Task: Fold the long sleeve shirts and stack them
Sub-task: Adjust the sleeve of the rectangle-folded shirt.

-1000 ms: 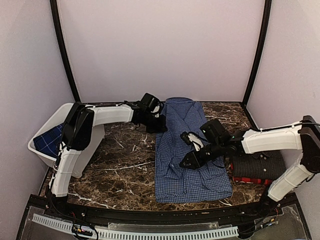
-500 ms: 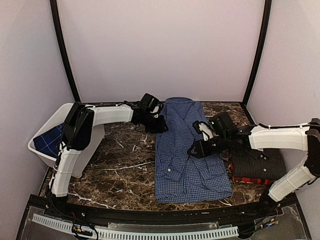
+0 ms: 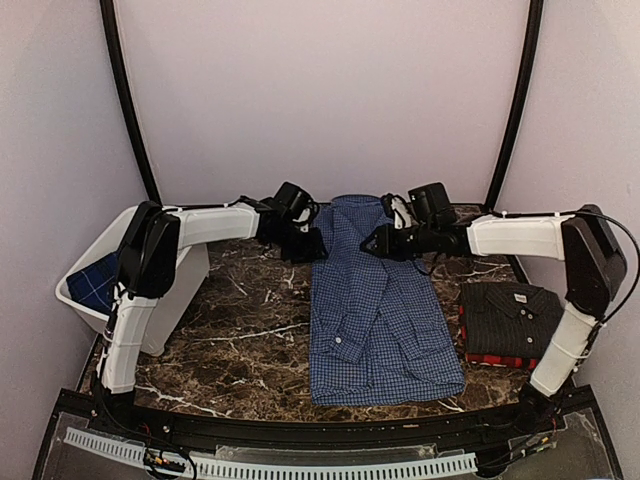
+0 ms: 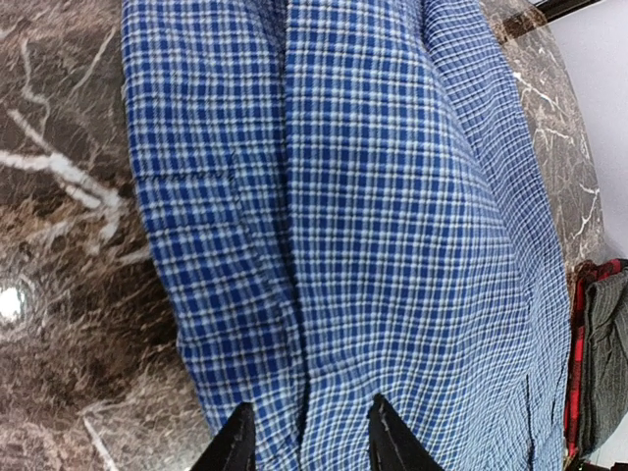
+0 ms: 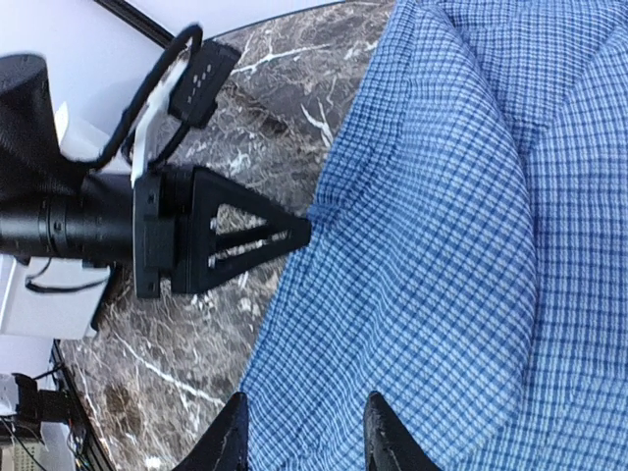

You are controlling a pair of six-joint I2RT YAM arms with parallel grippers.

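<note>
A blue-and-white check shirt [image 3: 375, 320] lies flat and lengthwise mid-table, collar at the far end. My left gripper [image 3: 312, 245] hangs at its far left edge. In the left wrist view its jaws [image 4: 312, 444] stand open just above the check cloth [image 4: 392, 196], nothing between them. My right gripper [image 3: 372, 243] hovers open over the shirt's upper part; the right wrist view shows it [image 5: 309, 434] above the cloth [image 5: 471, 245], facing the left gripper [image 5: 294, 233]. A folded black shirt [image 3: 515, 318] rests on a folded red plaid shirt [image 3: 495, 360] at the right.
A white bin [image 3: 120, 235] stands at the table's left edge with a dark blue checked cloth [image 3: 98, 283] inside. The dark marble tabletop [image 3: 250, 330] shows left of the shirt. Black frame posts [image 3: 128, 110] rise at the back corners.
The left gripper opened and let go of the shirt's far left edge. The right arm swung from the shirt's middle up to its far end, uncovering the black shirt.
</note>
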